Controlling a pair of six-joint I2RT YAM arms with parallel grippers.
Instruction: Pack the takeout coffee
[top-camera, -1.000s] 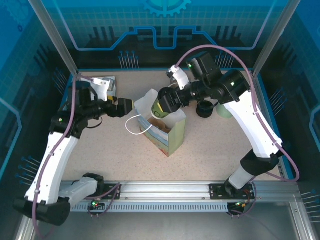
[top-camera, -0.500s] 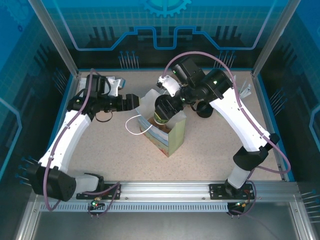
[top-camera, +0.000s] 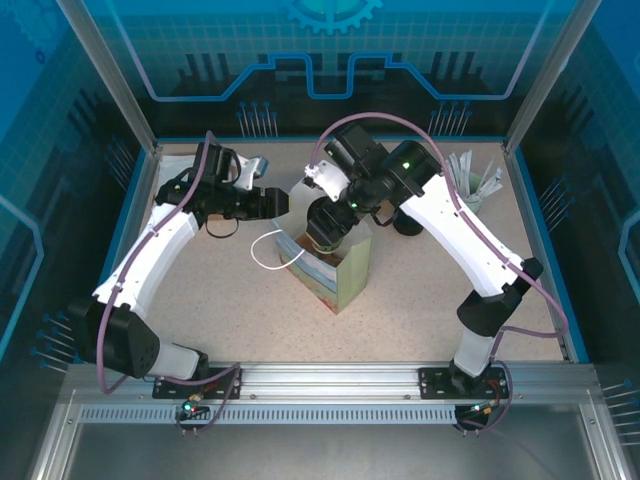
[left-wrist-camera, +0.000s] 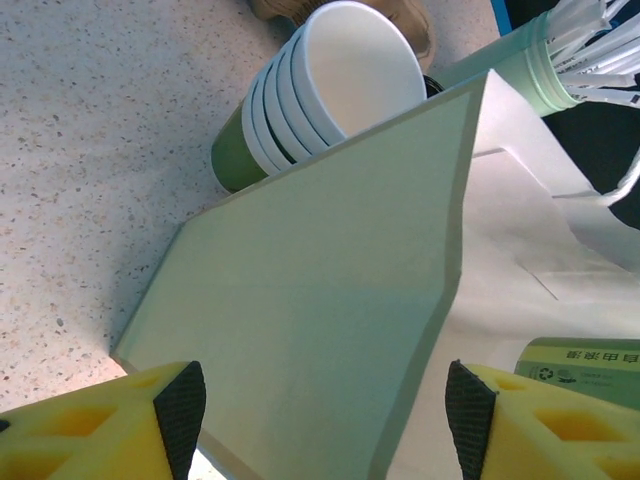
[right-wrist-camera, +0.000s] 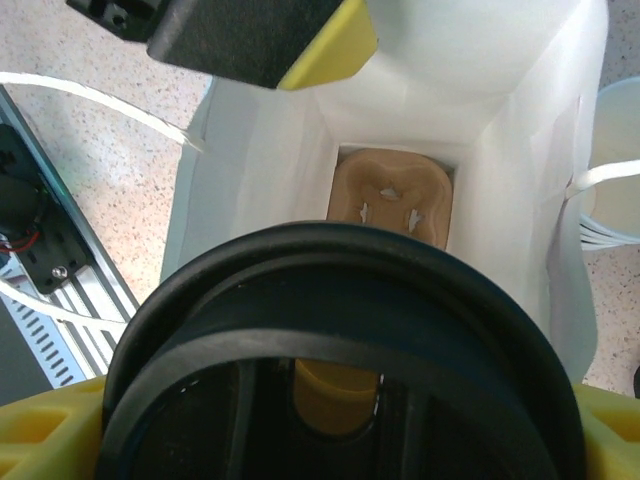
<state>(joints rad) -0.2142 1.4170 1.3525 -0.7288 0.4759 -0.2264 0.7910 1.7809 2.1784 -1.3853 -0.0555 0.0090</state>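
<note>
— Both arms have moved in toward the paper bag (top-camera: 345, 275) since a second ago. Our right gripper (right-wrist-camera: 335, 440) clamps the takeout coffee (right-wrist-camera: 340, 300) just above the bag's open mouth.
— And the left gripper (left-wrist-camera: 320, 400)?
— We keep its jaws apart, astride the bag's wall, probably to steady the mouth. Deeper inside, the brown cup carrier (right-wrist-camera: 390, 195) waits for the cup.
</note>
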